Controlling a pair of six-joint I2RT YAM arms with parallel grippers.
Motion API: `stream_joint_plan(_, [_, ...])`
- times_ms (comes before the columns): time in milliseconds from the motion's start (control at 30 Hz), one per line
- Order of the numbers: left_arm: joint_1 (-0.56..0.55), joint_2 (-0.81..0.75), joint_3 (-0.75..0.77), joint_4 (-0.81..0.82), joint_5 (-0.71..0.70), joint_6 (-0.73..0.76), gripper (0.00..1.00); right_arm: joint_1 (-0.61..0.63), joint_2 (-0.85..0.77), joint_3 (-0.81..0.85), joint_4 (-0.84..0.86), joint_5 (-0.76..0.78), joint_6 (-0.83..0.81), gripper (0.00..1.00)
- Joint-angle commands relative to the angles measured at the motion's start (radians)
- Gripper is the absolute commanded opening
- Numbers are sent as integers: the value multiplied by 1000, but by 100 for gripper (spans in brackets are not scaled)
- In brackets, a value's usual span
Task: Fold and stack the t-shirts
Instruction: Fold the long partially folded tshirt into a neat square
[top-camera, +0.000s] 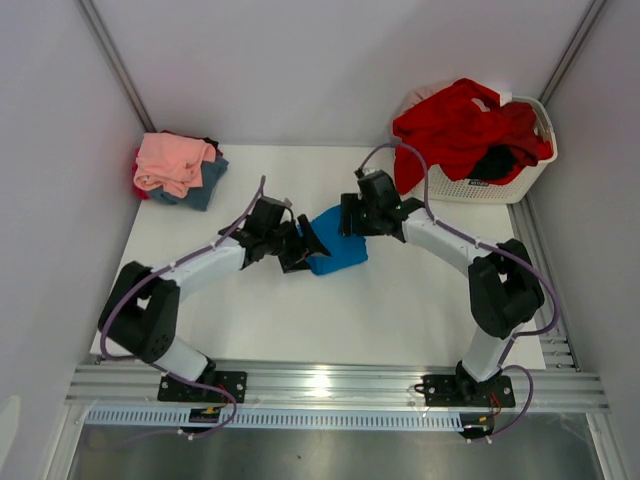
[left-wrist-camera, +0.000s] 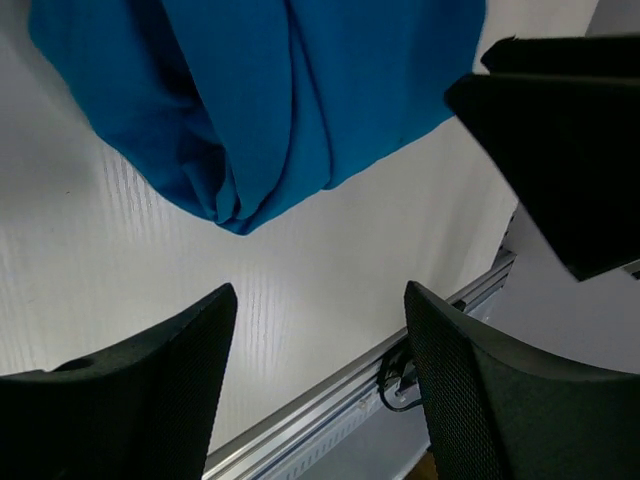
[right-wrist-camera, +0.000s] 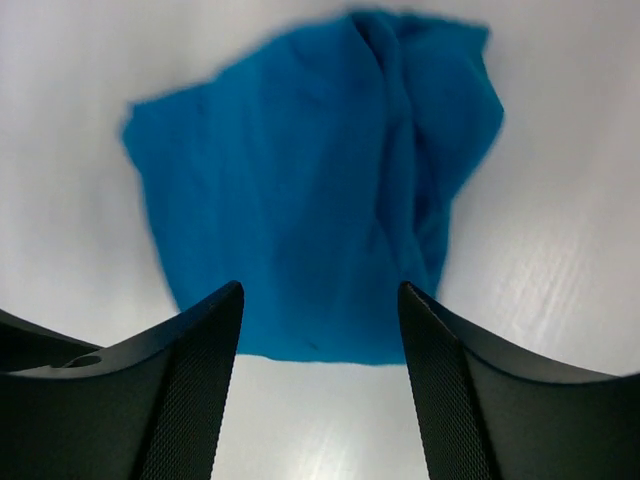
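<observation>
A bright blue t-shirt (top-camera: 338, 252) lies folded into a small packet on the white table, between my two grippers. It also shows in the left wrist view (left-wrist-camera: 280, 90) and in the right wrist view (right-wrist-camera: 310, 200). My left gripper (top-camera: 305, 245) is open and empty at the shirt's left edge. My right gripper (top-camera: 352, 222) is open and empty over the shirt's right side. A stack of folded tees, salmon pink on top (top-camera: 172, 160) over slate blue (top-camera: 205, 180) and red, sits at the far left. Red (top-camera: 460, 125) and black (top-camera: 495, 160) tees fill the basket.
The white slatted basket (top-camera: 505, 185) stands at the far right corner. The table (top-camera: 400, 310) ends in a metal rail (top-camera: 330, 380) at the near edge, which also shows in the left wrist view (left-wrist-camera: 330, 400). Grey walls close in on both sides.
</observation>
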Motion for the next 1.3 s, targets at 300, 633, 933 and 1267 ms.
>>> stream_joint_plan(300, [-50,232,94,71,40,-66,59,27,-110,-173,-17,103,-27,43])
stream_joint_plan(633, [-63,268,154,28,1,-37,24,45,-110,-184,-10,106,-32,25])
stream_joint_plan(933, [-71,328,234,-85,-58,9,24,50,-133,-196,-14,103,-43,26])
stream_joint_plan(1267, [-93,216,163,-113,-81,53,32,49,-142,-237,2,117,-52,29])
